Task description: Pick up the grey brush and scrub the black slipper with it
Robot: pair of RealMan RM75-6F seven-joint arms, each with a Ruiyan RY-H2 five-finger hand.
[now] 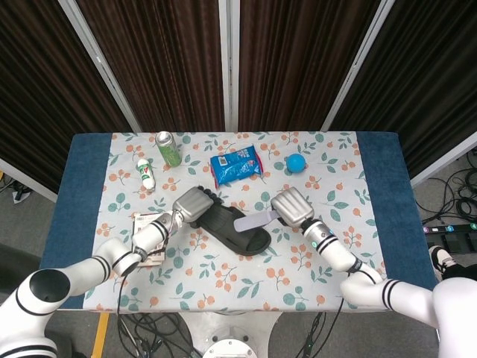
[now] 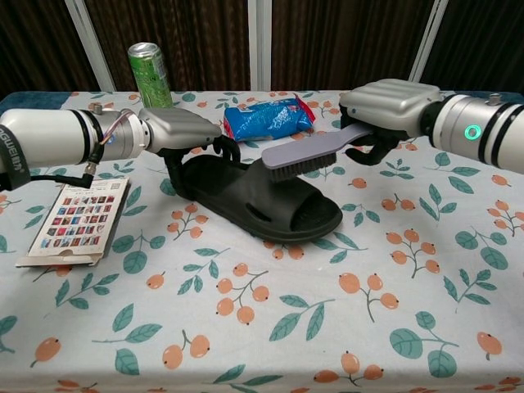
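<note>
The black slipper [image 1: 237, 230] [image 2: 262, 202] lies on the flowered tablecloth, toe toward the right. My left hand [image 1: 193, 204] [image 2: 182, 133] grips its heel end, fingers curled over the rim. My right hand [image 1: 291, 206] [image 2: 386, 107] holds the grey brush [image 1: 254, 221] [image 2: 310, 154] by its handle. The brush head hangs bristles down just over the slipper's strap; whether the bristles touch is unclear.
A green can [image 1: 168, 148] [image 2: 151, 73], a white bottle [image 1: 145, 174], a blue snack bag [image 1: 236, 165] [image 2: 268, 118] and a blue ball [image 1: 297, 163] stand behind. A printed card [image 1: 147, 237] [image 2: 77, 219] lies by my left forearm.
</note>
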